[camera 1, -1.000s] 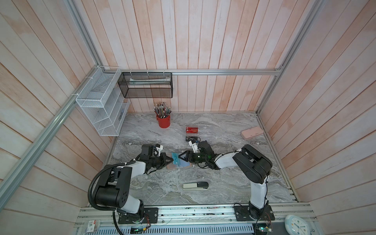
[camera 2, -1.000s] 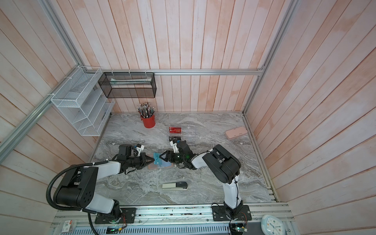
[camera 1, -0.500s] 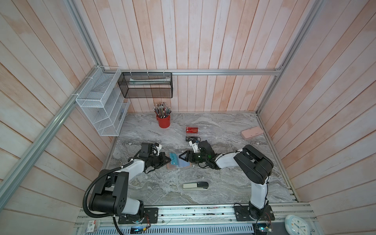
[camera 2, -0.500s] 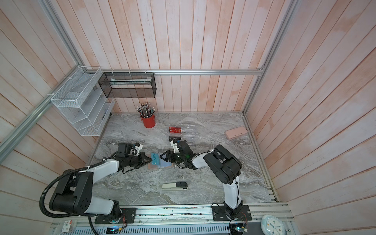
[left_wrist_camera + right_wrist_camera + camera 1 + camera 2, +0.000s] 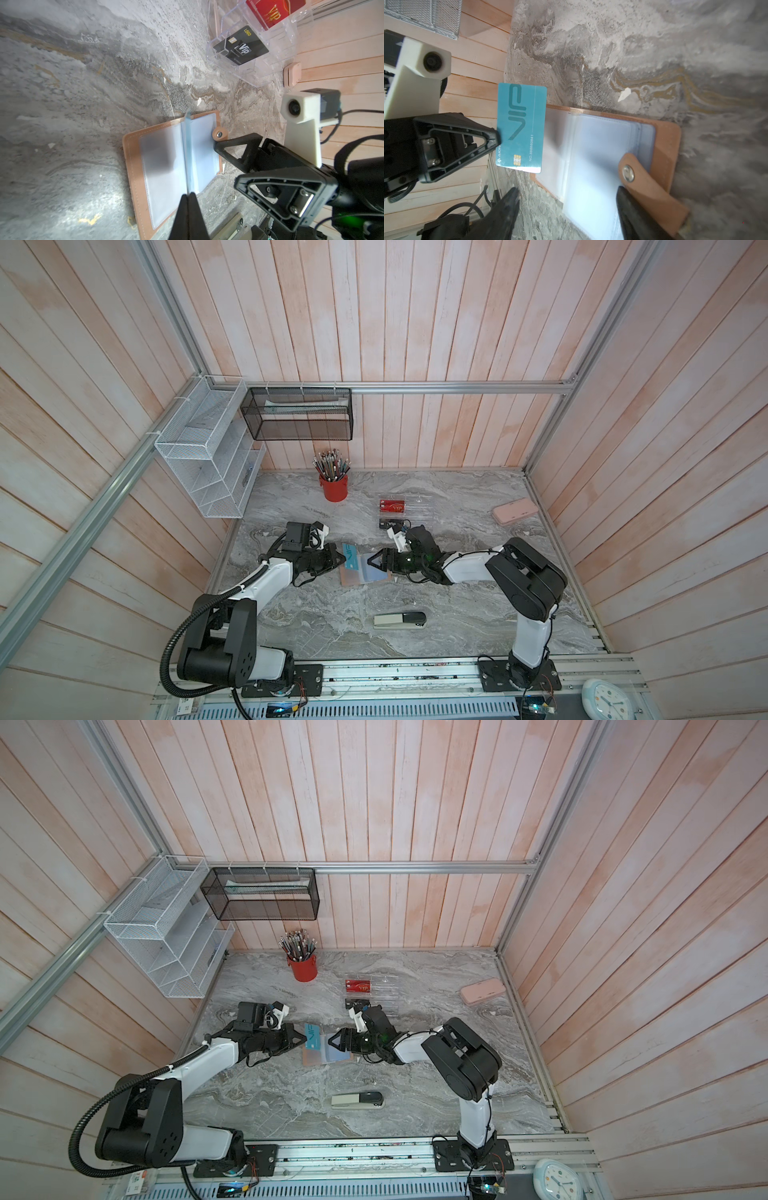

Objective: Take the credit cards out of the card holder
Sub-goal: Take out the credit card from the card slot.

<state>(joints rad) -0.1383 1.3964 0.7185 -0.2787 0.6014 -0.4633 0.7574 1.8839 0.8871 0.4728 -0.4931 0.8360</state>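
In both top views the card holder (image 5: 365, 574) (image 5: 330, 1056) is seen lying open on the counter (image 5: 457, 614), between the two hands. The left hand (image 5: 341, 560) is closed on the teal card (image 5: 351, 561), which is held over the holder's edge nearest that arm. The right hand (image 5: 376, 562) is set at the opposite edge with its jaws spread, and nothing is gripped in it. Both arms are stretched low over the counter, forearms close to level, with the hands pointed at each other. Behind them the red card (image 5: 392, 506) and the black card (image 5: 387, 524) are stood in a clear rack (image 5: 417, 510). A pink case (image 5: 514, 511), a red pencil cup (image 5: 334, 491) and a stapler (image 5: 399, 620) are placed well apart from the holder.

In the left wrist view the teal card is shown edge-on, as a thin line rising from the shut fingertips (image 5: 182, 207); this is not to be read from above. The holder's bluish sleeves (image 5: 162, 158) are seen spread like pages. One right finger is found just beside the snap tab (image 5: 219, 134); whether it touches cannot be told.

In the right wrist view the card's face is shown: "VIP" lettering and a chip, wholly out of the sleeves. The right fingers (image 5: 508, 207) are seen wide apart, one over the counter and one by the tab.
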